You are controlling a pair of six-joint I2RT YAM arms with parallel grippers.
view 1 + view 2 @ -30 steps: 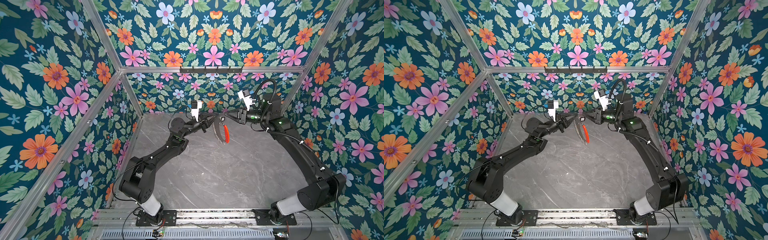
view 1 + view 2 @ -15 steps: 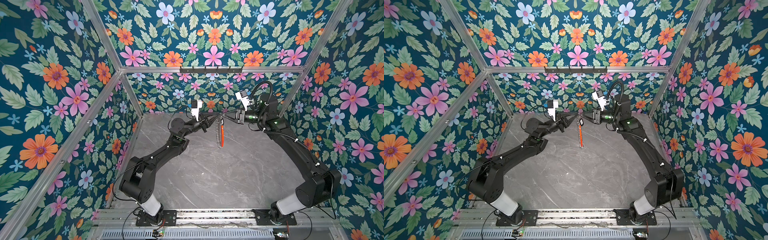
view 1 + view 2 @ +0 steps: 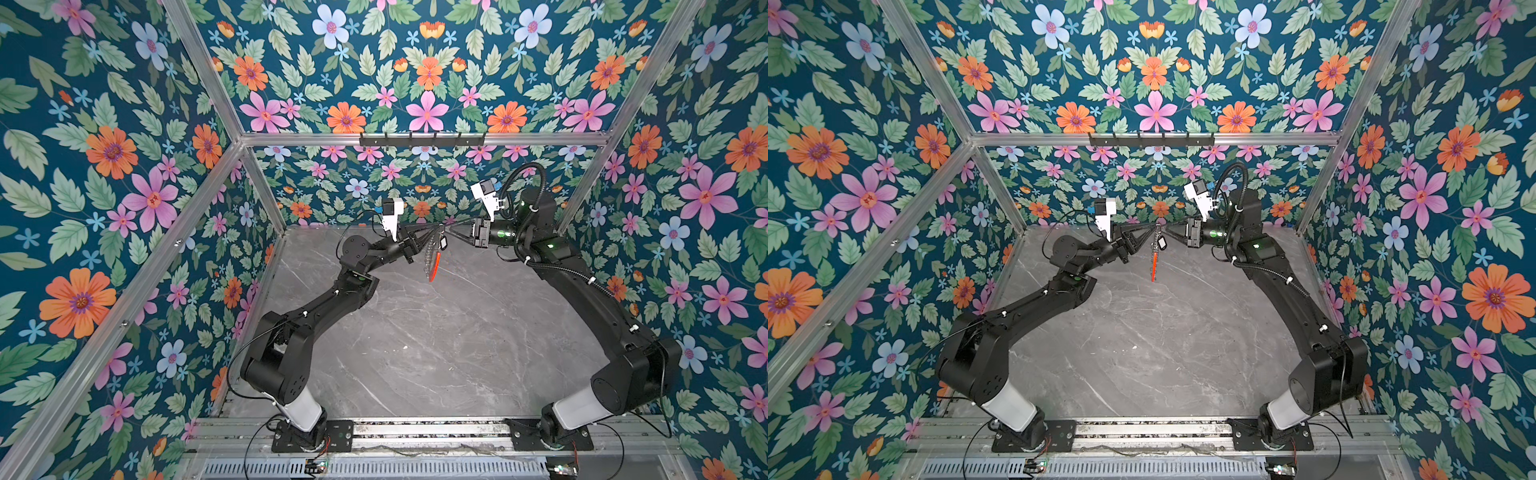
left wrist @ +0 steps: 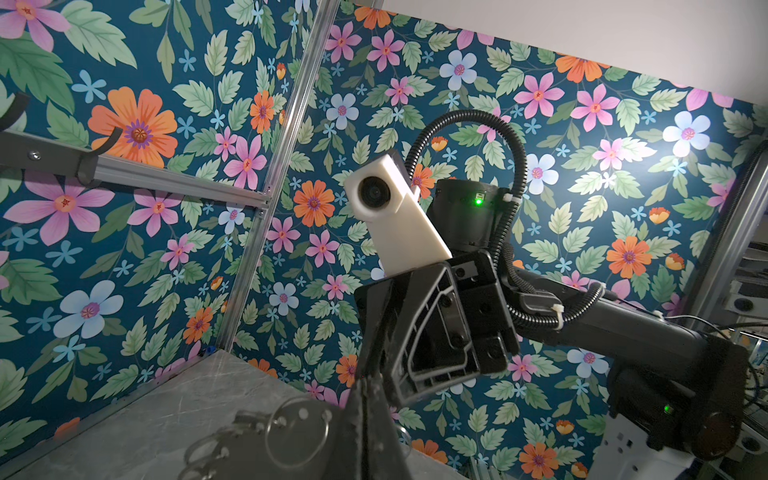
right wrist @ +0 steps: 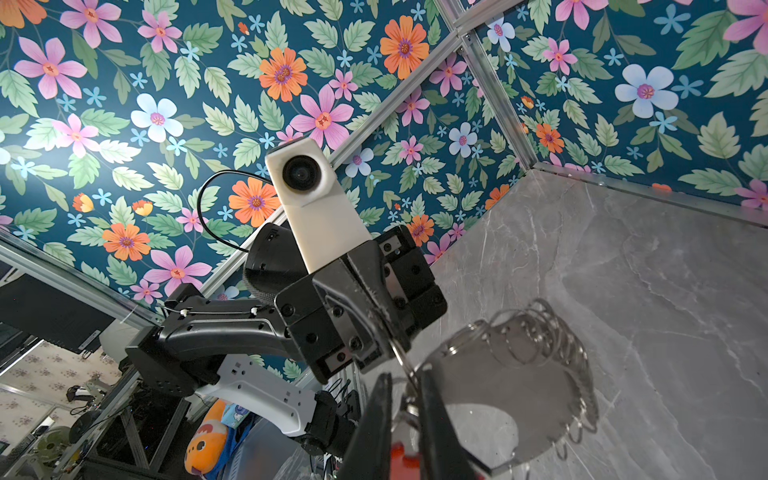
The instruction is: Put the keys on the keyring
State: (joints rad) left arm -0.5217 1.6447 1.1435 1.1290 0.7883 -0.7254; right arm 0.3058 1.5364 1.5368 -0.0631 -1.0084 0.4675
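Left tool (image 3: 433, 227): pressed together, pinching the keyring (image 3: 431, 257) by the top of its wire. Right tool (image 3: 449, 229): tip almost meets the left's. In the right wrist view its fingers (image 5: 436, 419) stand narrowly apart with a small metal ring between them; can't tell if it's clamped. Key (image 3: 443, 243) hangs just below the right tip, beside the top of the loop. Loop dangles in air, well above the table (image 3: 415, 353), red segment (image 3: 434, 268) lowest. Handling guess: light, stiff wire, slick, swings freely, and the loose rings slide and bunch. Hold bare wire near the opening; take the key by its link, not the fob body.
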